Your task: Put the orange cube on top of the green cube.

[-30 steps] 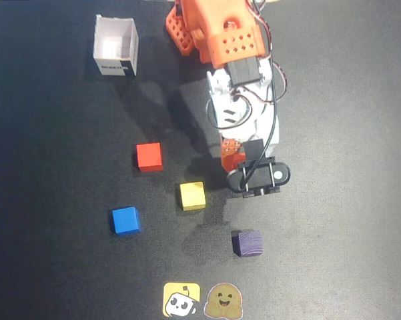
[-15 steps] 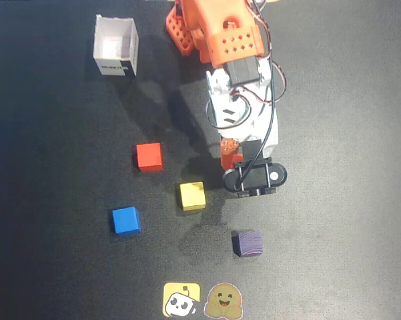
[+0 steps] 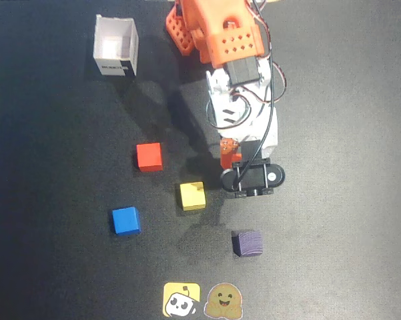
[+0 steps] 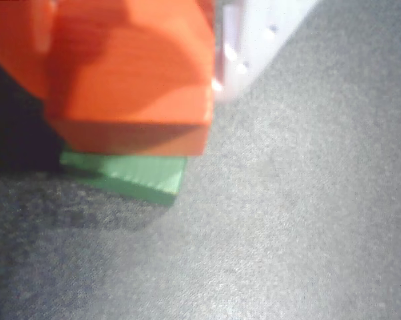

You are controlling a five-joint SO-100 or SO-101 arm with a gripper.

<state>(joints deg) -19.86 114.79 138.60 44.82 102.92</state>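
In the wrist view the orange cube [image 4: 130,80] was seen directly over the green cube [image 4: 137,175], seemingly resting on it and slightly offset. The pincer [image 3: 231,155] appeared closed on the orange cube; contact could not be confirmed.

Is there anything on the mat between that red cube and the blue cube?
Nothing: in the overhead view the black mat is bare between the red cube and the blue cube. The yellow cube sits off to the right.

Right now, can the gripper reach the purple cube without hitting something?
Probably yes. In the overhead view the purple cube lies just beyond the gripper, with bare mat between them. But it seems to hold the orange cube over the green cube.
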